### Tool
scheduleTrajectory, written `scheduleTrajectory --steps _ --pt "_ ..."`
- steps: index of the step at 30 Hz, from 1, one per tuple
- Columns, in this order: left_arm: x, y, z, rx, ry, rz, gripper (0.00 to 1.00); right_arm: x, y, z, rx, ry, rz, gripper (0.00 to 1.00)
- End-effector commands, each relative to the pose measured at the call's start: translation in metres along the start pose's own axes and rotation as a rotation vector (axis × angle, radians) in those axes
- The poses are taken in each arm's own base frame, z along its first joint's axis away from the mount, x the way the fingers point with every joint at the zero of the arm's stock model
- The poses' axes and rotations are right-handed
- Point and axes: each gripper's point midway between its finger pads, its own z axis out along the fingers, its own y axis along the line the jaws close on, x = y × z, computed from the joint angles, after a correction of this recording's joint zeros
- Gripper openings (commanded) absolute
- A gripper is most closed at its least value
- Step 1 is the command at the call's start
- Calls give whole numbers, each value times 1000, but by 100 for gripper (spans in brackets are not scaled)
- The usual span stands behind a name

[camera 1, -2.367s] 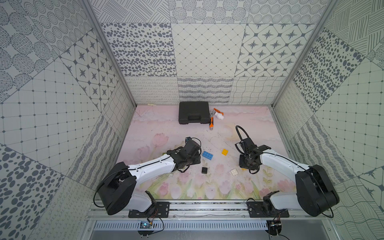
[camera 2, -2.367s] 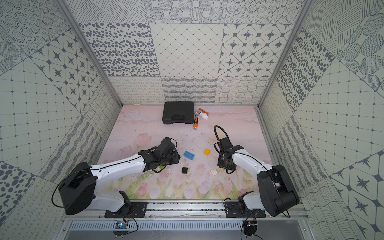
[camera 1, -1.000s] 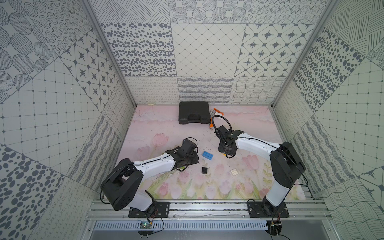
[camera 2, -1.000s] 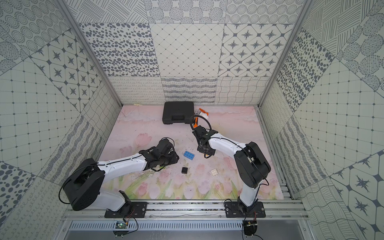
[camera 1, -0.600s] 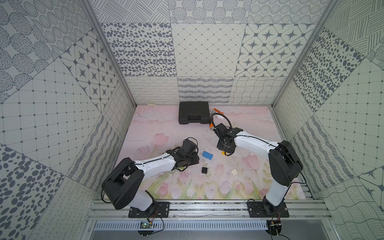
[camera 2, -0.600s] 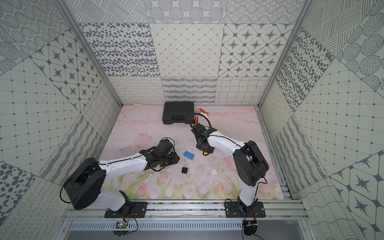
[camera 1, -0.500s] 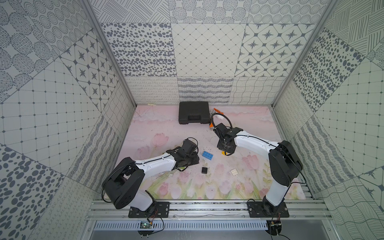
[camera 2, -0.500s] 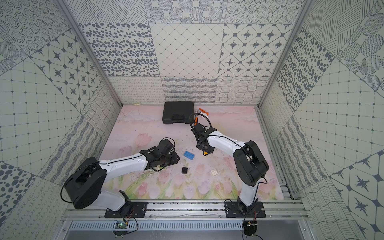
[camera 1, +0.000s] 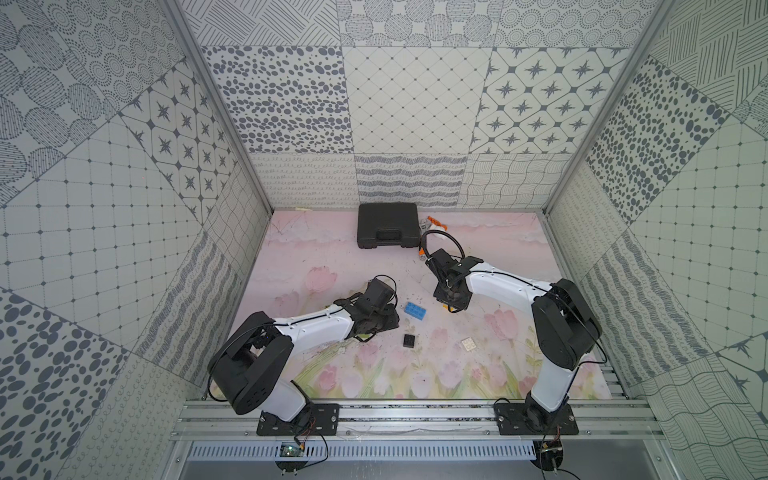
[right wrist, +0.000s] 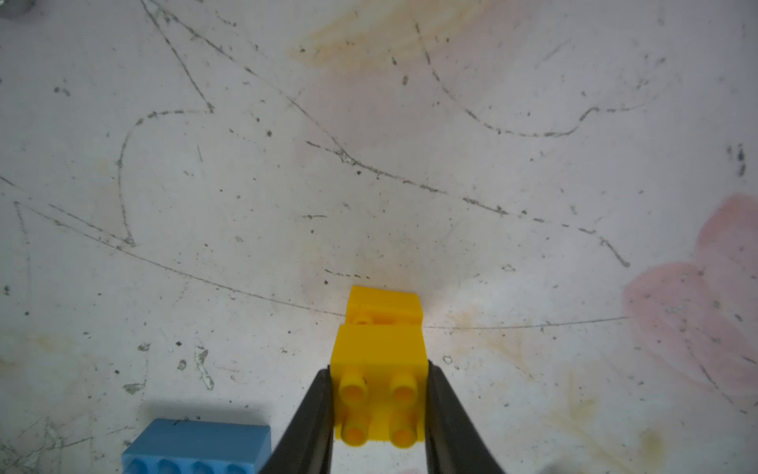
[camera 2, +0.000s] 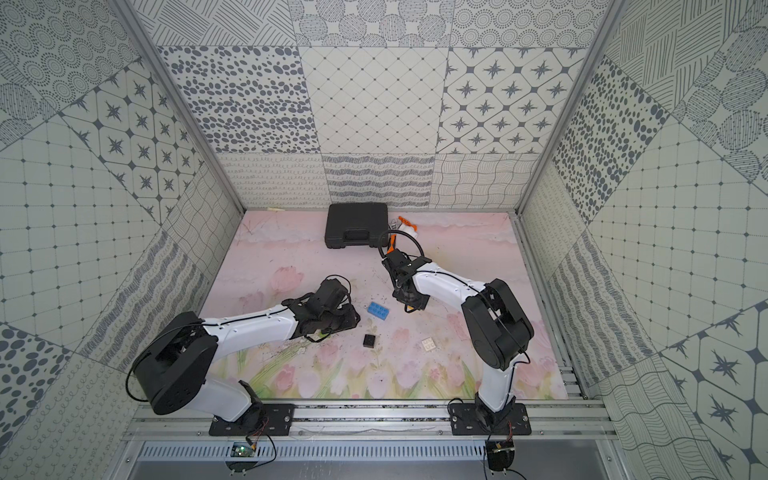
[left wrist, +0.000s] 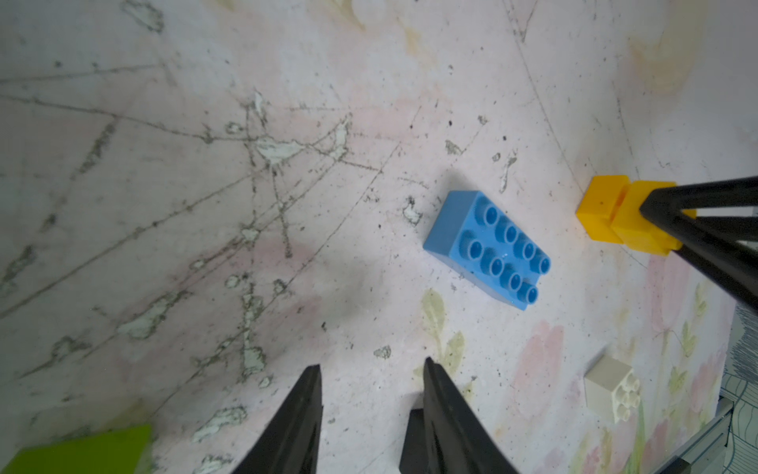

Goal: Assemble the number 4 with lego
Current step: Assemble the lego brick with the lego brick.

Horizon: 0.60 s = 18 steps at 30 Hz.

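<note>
**Yellow pair in the right grip, blue brick waiting between the arms**

The right gripper point(right wrist: 379, 410) is clamped on a yellow brick point(right wrist: 379, 361), studs facing the wrist camera, and a second yellow brick point(right wrist: 385, 303) sits pressed against its far face, so the two appear joined, though a thin gap shows at the seam. Both rest low at the mat point(camera 1: 478, 249). The blue brick point(left wrist: 488, 250) lies flat, studs up, just beside the yellow pair on the side toward the left arm; in the left wrist view the pair's long axis points roughly toward the blue brick's end. The right arm is the nearer of the two.

The left gripper point(left wrist: 371, 414) stands part open and empty, fingertips aimed toward the blue brick, with a lime green brick point(left wrist: 82, 451) at the frame's corner. The black brick point(camera 1: 409, 340) and white brick point(camera 1: 468, 344) lie apart toward the robot's base, clear of both arms. Open mat surrounds the blue brick on all sides; the black case point(camera 1: 387, 225) sits well back by the wall.
</note>
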Motion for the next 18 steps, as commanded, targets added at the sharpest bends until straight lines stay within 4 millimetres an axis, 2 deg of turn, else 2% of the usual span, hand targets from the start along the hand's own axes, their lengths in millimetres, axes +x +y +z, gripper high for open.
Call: scheduleTrajectory --steps 1,5,10,18 --pt "-9 -12 -1 43 -24 7 45 6 -7 9 33 7 16 16" --pt "-9 -11 -1 44 -26 6 45 6 -5 11 20 1 11 17" --pt "-9 -11 -2 47 -24 7 45 10 -5 24 7 33 21 17" --pt "-10 -12 -1 48 -19 9 45 4 -11 20 24 25 49 17"
